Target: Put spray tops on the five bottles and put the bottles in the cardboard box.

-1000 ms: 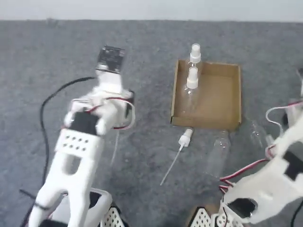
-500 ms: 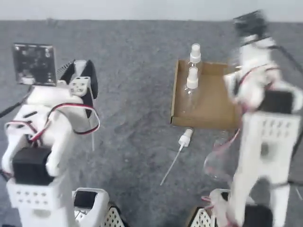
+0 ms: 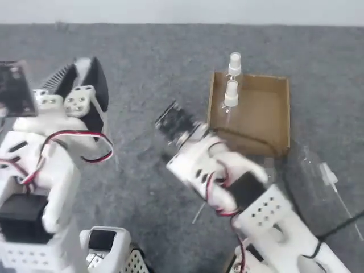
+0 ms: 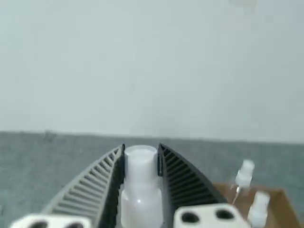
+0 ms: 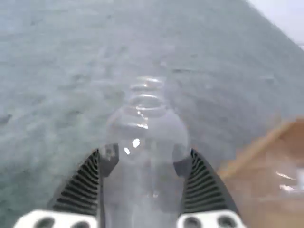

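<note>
The clear bottle (image 5: 145, 142), neck open, sits between the right jaws.

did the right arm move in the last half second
Yes. The right arm swung left, from beside the right edge of the cardboard box to in front of its near left corner.

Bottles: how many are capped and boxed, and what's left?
Done: a capped bottle in the cardboard box, a second capped bottle at its far edge. In hand: the left gripper clamps a spray top, the right gripper an open bottle. Left: join and box that pair, then cap the loose bottle right of the box, and any others.
</note>
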Controlling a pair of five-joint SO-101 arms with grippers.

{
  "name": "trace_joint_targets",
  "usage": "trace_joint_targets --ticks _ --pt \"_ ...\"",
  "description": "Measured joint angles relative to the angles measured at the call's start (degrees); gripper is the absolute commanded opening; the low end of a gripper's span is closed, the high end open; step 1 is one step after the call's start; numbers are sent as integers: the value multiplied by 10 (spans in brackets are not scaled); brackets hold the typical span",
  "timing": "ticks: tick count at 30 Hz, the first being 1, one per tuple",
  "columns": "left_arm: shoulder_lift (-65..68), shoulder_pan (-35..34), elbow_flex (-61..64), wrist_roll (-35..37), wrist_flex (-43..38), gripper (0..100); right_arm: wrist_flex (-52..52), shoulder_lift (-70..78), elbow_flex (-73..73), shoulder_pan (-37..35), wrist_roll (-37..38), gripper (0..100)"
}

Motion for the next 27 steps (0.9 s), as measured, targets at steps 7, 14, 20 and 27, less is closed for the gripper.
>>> trace_joint_targets --ticks 7,14,20,27 --pt "-1 0 -8 60 -53 40 -150 0 118 -67 25 6" --pt "-4 -2 40 78 -102 40 -263 -37 191 -74 -6 6" --pt "0 -2 118 78 -142 40 -266 -85 204 -74 -10 6" --pt "0 -4 138 78 -162 40 -266 -90 207 -75 -10 6"
